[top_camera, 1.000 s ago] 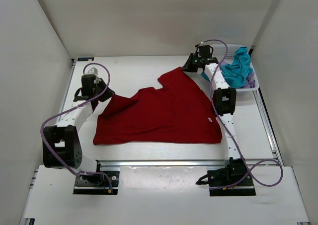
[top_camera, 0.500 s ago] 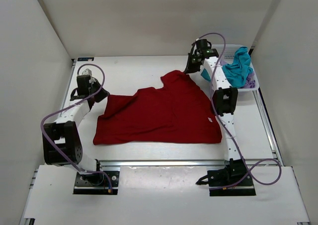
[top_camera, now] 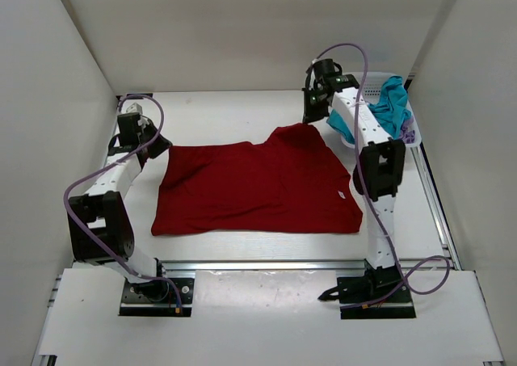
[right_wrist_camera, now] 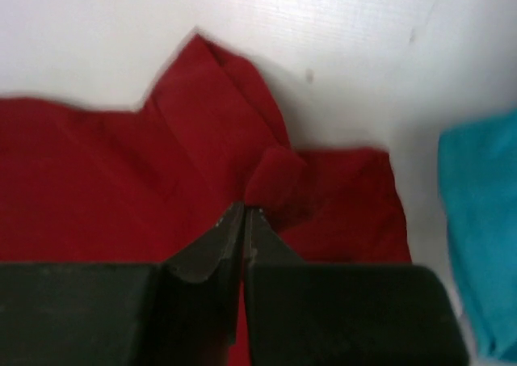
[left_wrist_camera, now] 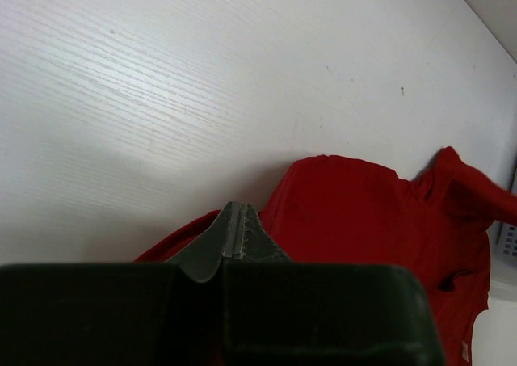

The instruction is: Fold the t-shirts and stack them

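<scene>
Left arm is folded back at the elbow near its base, forearm running up along the left side wall [top_camera: 69, 99], with the left gripper [top_camera: 159, 146] pointing in at the far-left corner of the red t-shirt [top_camera: 258, 190] and its jaws pressed together on that cloth. Right arm is stretched almost straight from its base to the far right. The right gripper [top_camera: 311, 117] points down beside the basket [top_camera: 370, 78], jaws clamped on a small bunch of red fabric at the shirt's far-right corner. The red t-shirt lies spread across the middle of the tabletop [top_camera: 226, 111], its near edge roughly parallel to the front rail and both far corners pulled out toward the grippers. There is bare tabletop beyond the shirt to the far wall and a strip on the left, but the right side is tight — arm and basket crowd it. The teal t-shirt [top_camera: 389, 106] is heaped in the basket with a bit of lavender t-shirt [top_camera: 410, 134] at its near end. The overhead view alone shows the basket contents and the whole shirt outline. The left wrist view shows red cloth on either side of the shut tips, and the right wrist view shows the pinched fold up close — plus a blurred teal edge at its right.
</scene>
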{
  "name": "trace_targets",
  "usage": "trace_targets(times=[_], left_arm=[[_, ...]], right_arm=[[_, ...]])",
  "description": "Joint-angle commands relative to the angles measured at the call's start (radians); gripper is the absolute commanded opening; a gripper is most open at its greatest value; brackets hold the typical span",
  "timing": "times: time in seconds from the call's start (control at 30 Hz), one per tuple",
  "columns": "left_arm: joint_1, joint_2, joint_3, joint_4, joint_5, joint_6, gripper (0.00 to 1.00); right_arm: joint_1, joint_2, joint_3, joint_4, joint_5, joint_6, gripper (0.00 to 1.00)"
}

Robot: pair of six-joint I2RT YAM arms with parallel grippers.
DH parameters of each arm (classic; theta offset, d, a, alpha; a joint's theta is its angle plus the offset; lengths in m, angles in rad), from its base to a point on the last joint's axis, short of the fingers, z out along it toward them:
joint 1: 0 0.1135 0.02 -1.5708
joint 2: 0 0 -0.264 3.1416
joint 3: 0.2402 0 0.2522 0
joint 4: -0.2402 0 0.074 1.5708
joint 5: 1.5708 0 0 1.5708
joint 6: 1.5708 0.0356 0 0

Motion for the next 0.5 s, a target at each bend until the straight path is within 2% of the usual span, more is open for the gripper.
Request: trace_targets(times=[0.0, 0.03, 0.17, 0.47], left_arm=[[0.007, 0.003, 0.008, 0.020, 0.031, 0.000, 0.00], [0.002, 0.003, 0.010, 0.023, 0.031, -0.003, 0.00], [-0.004, 0.003, 0.008, 0.009, 0.028, 0.007, 0.00], [0.013, -0.105, -0.056, -0.015, -0.046, 0.052, 0.00]], right_arm=[[0.002, -0.210, -0.363, 0.309, 0.009, -0.020, 0.00], [-0.009, -0.265, -0.448, 0.358, -0.014, -0.009, 0.00], [-0.018, -0.316, -0.509, 0.369, -0.019, -0.017, 0.00], [-0.032, -0.632, -0.979, 0.601, 0.013, 0.066, 0.00]])
